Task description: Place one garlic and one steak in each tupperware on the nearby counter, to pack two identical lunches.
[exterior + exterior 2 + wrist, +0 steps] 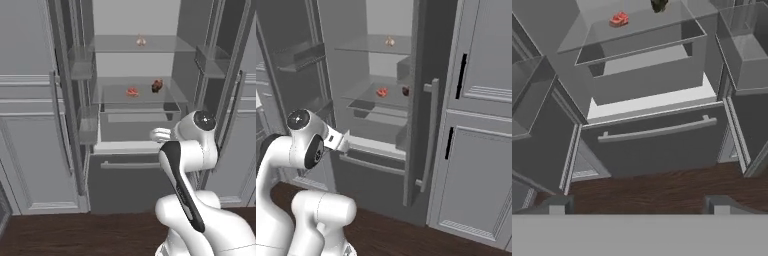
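A pale garlic rests on the upper glass shelf of the open fridge, and also appears in the right base view. On the middle glass shelf lies a red steak. A dark brownish item sits to its right. My gripper is open and holds nothing. It hangs low in front of the fridge, well below and short of the steak's shelf. The tupperware and the counter are out of view.
Both fridge doors stand open, with clear door bins on their inner sides. A drawer sits under the steak's shelf, and below it a grey freezer drawer with a bar handle. Grey cabinets flank the fridge above a dark wooden floor.
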Robot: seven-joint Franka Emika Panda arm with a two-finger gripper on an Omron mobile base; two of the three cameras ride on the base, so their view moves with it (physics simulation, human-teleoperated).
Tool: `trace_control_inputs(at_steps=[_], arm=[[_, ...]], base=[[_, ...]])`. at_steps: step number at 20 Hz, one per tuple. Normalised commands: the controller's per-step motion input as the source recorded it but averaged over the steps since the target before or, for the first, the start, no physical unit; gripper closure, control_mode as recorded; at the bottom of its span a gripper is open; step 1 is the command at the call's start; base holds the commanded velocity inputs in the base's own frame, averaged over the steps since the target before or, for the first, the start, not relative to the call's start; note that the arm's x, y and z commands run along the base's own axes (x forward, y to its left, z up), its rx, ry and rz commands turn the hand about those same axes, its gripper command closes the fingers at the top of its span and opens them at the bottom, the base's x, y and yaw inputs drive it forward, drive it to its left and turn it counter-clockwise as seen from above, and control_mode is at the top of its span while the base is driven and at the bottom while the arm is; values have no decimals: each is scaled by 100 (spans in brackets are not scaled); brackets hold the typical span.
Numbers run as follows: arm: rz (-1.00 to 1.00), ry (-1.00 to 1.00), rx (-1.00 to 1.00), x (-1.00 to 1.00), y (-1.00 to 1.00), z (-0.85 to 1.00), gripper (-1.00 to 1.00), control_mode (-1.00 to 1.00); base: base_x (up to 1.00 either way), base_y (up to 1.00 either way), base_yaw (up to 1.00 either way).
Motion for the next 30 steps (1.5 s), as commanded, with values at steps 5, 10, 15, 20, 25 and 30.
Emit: trace_control_inputs(at_steps=[5,10,15,20,25,30], arm=[[0,0,0,0,0,0,-100,100],[0,0,0,0,0,0,-100,100],[0,0,0,0,0,0,-100,100],[0,0,0,0,0,0,-100,100],[0,0,0,0,0,0,-100,100],[-1,0,0,30,-1,-3,-100,-100]], base=[[93,0,-23],[75,41,-31],[57,53,-31],[48,15,-28],[58,0,-13],[21,0,-1]])
